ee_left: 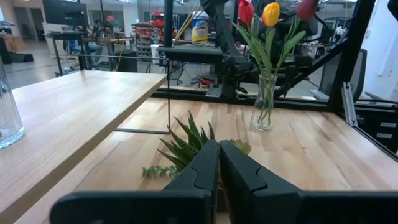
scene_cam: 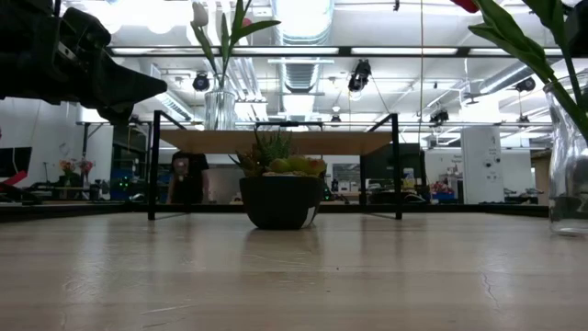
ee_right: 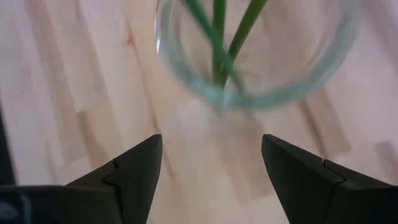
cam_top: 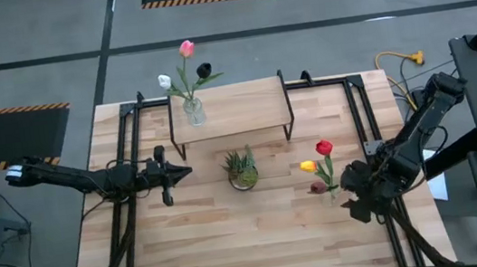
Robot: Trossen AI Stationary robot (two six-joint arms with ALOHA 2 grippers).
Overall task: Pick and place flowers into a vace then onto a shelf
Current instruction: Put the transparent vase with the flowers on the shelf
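Sitting done on the shelf (cam_top: 228, 109) at eleven o'clock: one vase (cam_top: 194, 112) of flowers (cam_top: 187, 67). Still waiting on the worktop (cam_top: 234, 243) at three: second vase (ee_left: 263, 102), right gripper (ee_right: 211, 165) hovering over it, jaws wide. Idling at nine: left gripper (cam_top: 179, 171), jaws shut, holding nothing.

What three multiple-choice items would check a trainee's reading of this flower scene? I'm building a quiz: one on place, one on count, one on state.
1. The vase on the shelf stands at its:
A left end
B right end
C middle

2. Tulips in the vase on the table:
A one
B three
C five

3. The right gripper is:
A shut
B holding a stem
C open

1 A, the shelf vase sits at the left end.
2 B, three heads show.
3 C, its fingers stand apart, empty.
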